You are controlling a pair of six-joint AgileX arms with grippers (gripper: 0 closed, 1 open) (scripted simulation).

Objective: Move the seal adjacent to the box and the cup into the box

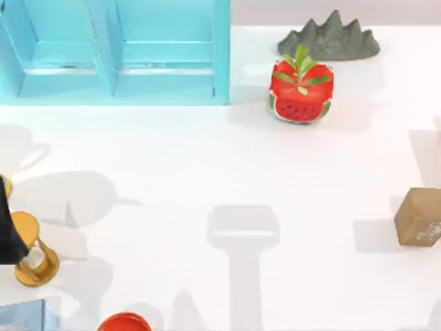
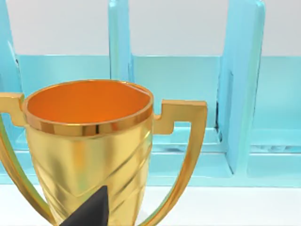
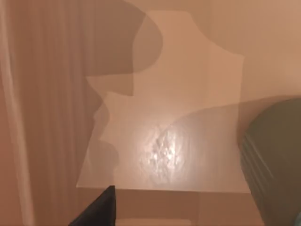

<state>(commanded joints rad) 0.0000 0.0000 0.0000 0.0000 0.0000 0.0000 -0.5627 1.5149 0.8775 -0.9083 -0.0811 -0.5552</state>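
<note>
The seal [image 1: 417, 217], a light-brown wooden block, lies at the table's right edge, far from the light-blue box [image 1: 221, 52] at the back left. Up close in the right wrist view, the seal's brown face [image 3: 164, 146] carries whitish marks, and a dark grey-green round shape sits beside it. A dark tip of my right gripper [image 3: 96, 209] hangs just over the seal. My left arm [image 1: 5, 227] is at the far left edge; its gripper tip [image 2: 91, 212] is right in front of a golden trophy [image 2: 89, 141].
The golden trophy [image 1: 33, 252] stands at the front left, with the box's dividers [image 2: 242, 94] behind it. A red watermelon-patterned pot with a plant [image 1: 300, 89] and a grey rock-shaped piece [image 1: 329, 40] stand at the back right. A flat red-orange round thing [image 1: 124, 323] lies at the front edge.
</note>
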